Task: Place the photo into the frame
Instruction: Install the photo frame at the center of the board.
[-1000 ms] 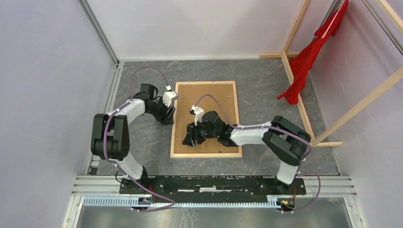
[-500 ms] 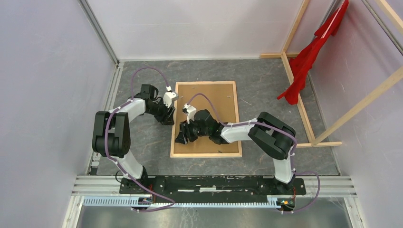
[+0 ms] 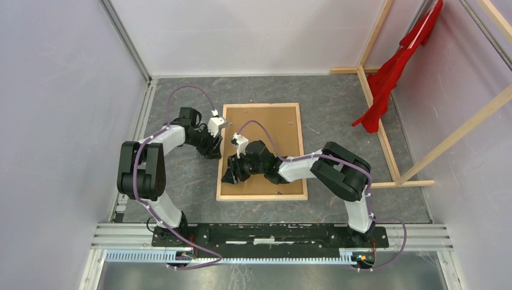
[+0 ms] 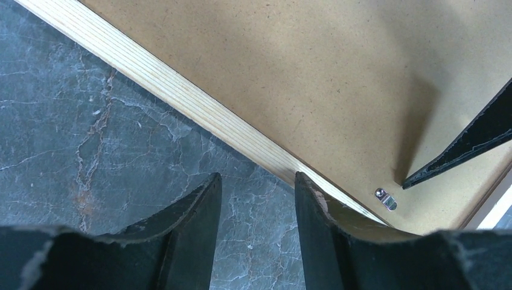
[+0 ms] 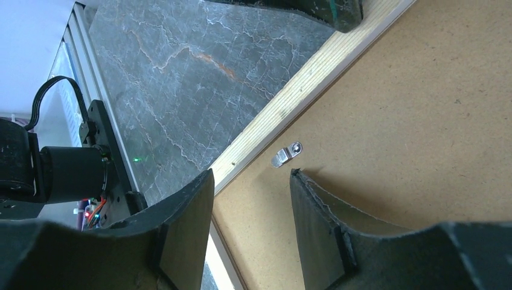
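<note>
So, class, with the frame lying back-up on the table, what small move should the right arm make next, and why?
Probably lower the right gripper a little onto the small metal clip beside the border of the frame. Its jaws stand open just short of that clip, not touching it, and the backing board lies in the frame.

Grey marbled tabletop (image 3: 338,109), pale lilac walls (image 3: 60,121), bare wooden beams (image 3: 459,135)

The frame (image 3: 261,196) is lying flat, back up, mid-table (image 3: 338,121), its long sides running front to back. Its thin light-wood border is enclosing a brown board (image 3: 272,124), with a small metal tab (image 4: 386,199) sitting near one edge.
</note>
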`<state>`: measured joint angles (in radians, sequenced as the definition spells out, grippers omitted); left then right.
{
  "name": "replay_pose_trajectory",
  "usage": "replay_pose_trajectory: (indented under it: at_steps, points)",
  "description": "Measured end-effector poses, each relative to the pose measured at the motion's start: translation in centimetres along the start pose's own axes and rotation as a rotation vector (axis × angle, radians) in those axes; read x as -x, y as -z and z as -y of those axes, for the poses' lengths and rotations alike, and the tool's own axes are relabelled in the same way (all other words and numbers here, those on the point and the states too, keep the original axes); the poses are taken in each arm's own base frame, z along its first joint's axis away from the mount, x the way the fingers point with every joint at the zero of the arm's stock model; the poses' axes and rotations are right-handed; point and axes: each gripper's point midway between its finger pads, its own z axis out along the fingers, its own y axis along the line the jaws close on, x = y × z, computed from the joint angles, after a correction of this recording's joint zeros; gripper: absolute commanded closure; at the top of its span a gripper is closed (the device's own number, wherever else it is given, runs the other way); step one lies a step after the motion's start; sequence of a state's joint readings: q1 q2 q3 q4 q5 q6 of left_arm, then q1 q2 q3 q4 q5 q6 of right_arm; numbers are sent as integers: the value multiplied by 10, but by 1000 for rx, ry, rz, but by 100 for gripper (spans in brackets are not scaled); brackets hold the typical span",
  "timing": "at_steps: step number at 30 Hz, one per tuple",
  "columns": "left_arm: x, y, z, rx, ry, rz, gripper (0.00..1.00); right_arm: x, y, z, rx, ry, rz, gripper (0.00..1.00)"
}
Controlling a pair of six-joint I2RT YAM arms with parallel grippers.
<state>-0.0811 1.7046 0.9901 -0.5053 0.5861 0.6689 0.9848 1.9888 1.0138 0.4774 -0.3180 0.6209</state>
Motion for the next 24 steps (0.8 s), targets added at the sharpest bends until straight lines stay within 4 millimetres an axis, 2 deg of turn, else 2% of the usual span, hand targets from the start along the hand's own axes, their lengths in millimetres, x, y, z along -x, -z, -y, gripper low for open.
replay_pose_trajectory:
  at_steps: [24]
  points:
    - [0, 1, 0, 2, 0, -2, 48, 2, -10, -3, 26, -25, 2, 50]
